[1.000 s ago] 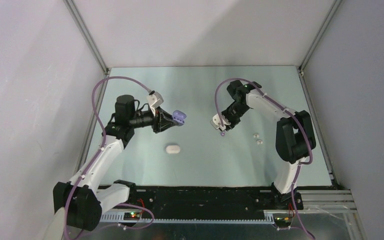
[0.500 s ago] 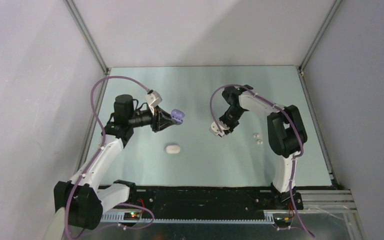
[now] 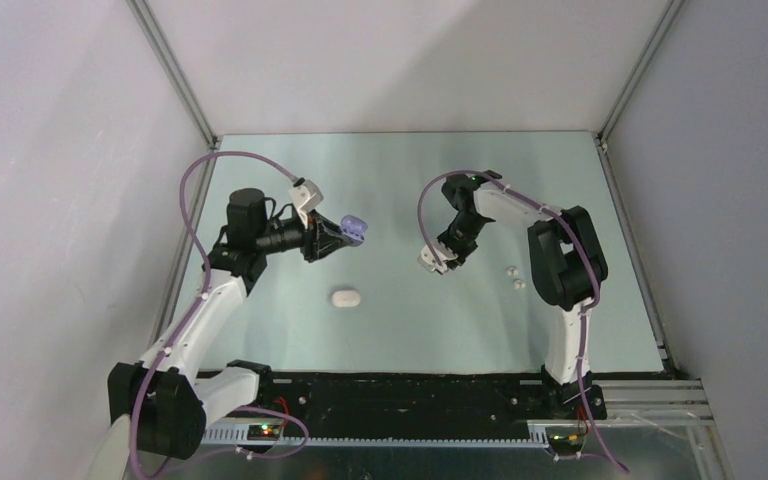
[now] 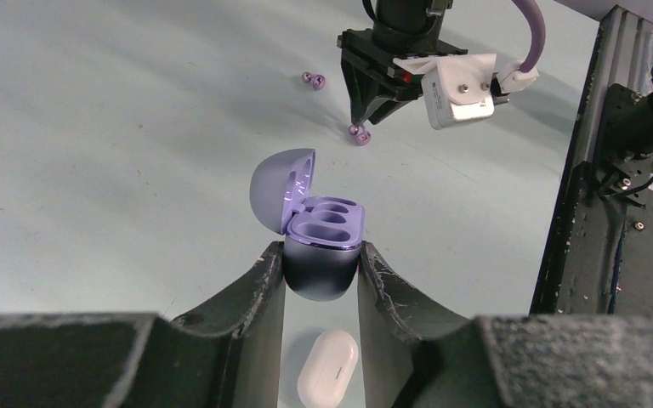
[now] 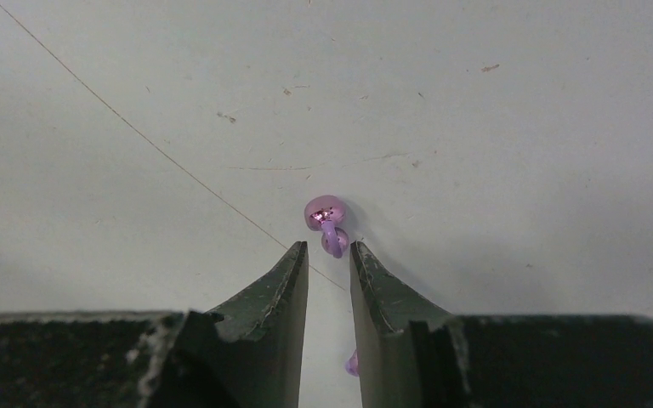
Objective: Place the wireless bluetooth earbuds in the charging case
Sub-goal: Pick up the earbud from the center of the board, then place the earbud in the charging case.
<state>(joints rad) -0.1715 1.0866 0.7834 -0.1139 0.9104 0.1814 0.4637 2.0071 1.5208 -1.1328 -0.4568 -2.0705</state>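
Beyond your right gripper (image 5: 329,249), tips narrowly parted, the purple earbud (image 5: 326,214) looks light, slick, roll-prone; pinch its rounded body.

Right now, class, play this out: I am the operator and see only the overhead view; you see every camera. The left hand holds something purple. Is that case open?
Observer: Yes. The left wrist view shows the left hand clamping the glossy purple pebble-shaped charging case, lid flipped up, both wells empty.
Operator: Does the right hand hold a bud?
Observer: No. In the right wrist view a tiny shiny purple earbud lies on the table just past the right hand, fingers slightly apart.
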